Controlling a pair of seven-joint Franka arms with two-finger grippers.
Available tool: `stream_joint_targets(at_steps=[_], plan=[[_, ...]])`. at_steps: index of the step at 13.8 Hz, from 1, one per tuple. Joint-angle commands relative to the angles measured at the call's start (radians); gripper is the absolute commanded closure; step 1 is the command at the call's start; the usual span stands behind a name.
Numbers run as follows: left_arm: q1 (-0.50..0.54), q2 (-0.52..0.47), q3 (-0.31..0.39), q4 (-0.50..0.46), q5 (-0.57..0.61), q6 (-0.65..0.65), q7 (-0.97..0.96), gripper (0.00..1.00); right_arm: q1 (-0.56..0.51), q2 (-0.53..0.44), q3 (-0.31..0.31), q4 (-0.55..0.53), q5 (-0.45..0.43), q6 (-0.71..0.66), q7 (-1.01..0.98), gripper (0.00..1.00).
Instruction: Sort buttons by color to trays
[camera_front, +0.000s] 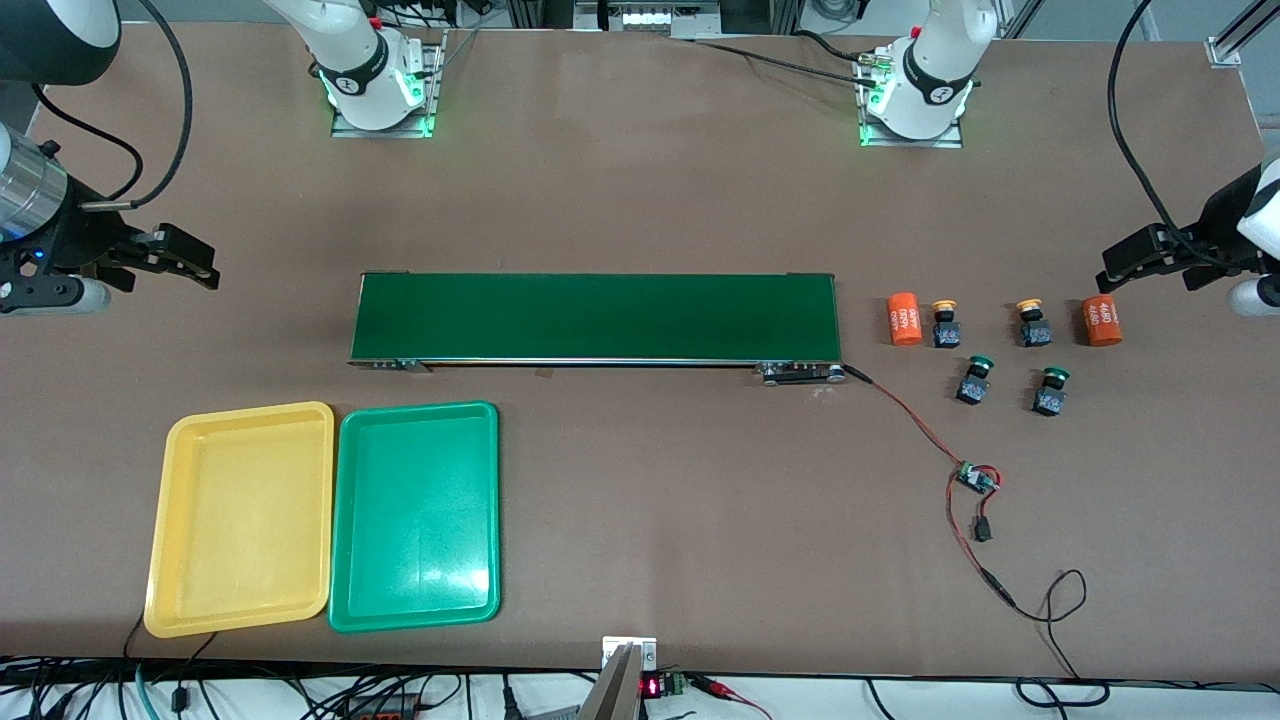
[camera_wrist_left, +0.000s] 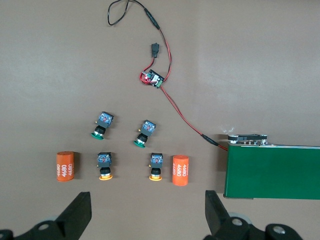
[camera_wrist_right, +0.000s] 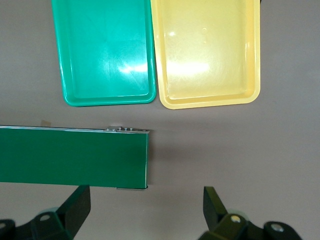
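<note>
Starting sort: four buttons (camera_front: 945, 323) on table by left arm's end; both trays (camera_front: 415, 415) empty. Left tool (camera_wrist_left: 147, 215) spread, overhead. Right tool (camera_wrist_right: 146, 212) spread, waiting. Best descending straight, pinching blocky body.

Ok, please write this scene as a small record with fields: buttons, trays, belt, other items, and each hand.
yellow buttons: two, between the orange cylinders
green buttons: two, nearer the front camera
trays: yellow tray beside green tray, both hold nothing
conveyor belt: bare
orange cylinders: two
left hand: open, holds nothing, waits
right hand: open, holds nothing, waits
</note>
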Motion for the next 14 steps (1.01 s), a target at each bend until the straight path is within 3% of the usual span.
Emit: stream_joint_targets(at_steps=[1,8,14], plan=[[0.006,-0.035,-0.006,-0.025,-0.001,-0.011,0.0,0.0,0.001,0.004,0.001,0.016,0.0,-0.006,0.01,0.0],[-0.007,0.01,-0.006,-0.013,-0.003,-0.037,-0.011,0.0,0.004,0.004,0.001,0.016,0.0,-0.003,0.01,0.0],[0.012,0.108,-0.001,-0.039,-0.01,-0.01,-0.026,0.0,-0.002,0.005,0.001,0.016,0.001,0.005,0.008,0.0]])
